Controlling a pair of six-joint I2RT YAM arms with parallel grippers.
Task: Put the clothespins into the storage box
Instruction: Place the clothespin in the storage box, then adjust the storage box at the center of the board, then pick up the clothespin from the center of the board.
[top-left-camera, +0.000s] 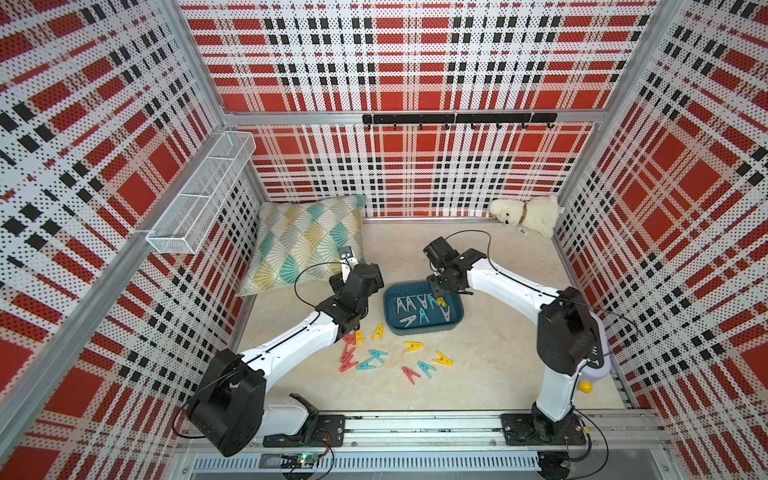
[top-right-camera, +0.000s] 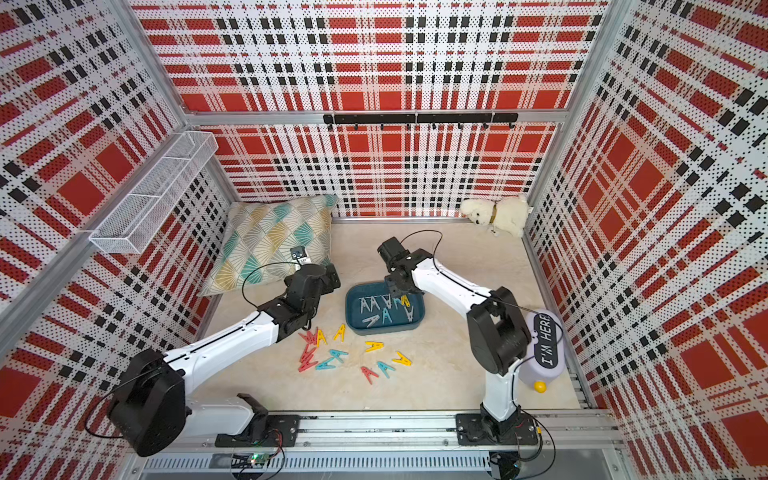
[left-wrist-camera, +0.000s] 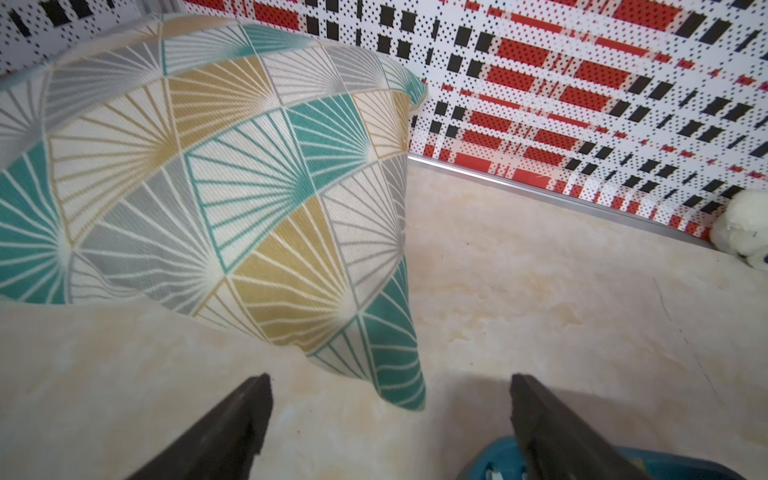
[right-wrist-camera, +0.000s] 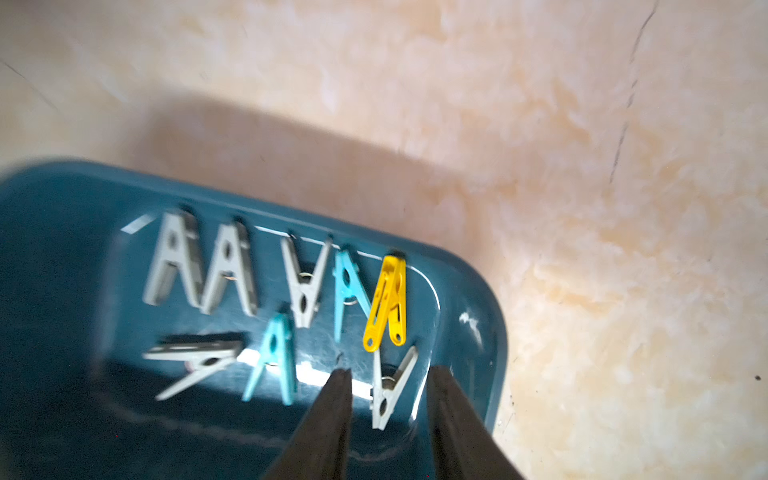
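Over the storage box (top-left-camera: 419, 331) | right gripper (right-wrist-camera: 388, 374) jaws apart, empty; yellow clothespin (right-wrist-camera: 388, 303) lies inside | left gripper (left-wrist-camera: 390, 382) wide apart, empty, by the pillow (left-wrist-camera: 208, 187) | loose clothespins (top-left-camera: 376, 355) sit between box and table (top-left-camera: 498, 353) near edge, pointing every which way, left arm looks closer

Both top views looked down from six o'clock; close wrist views shared the shallow dark-teal plastic storage box (right-wrist-camera: 54, 249).
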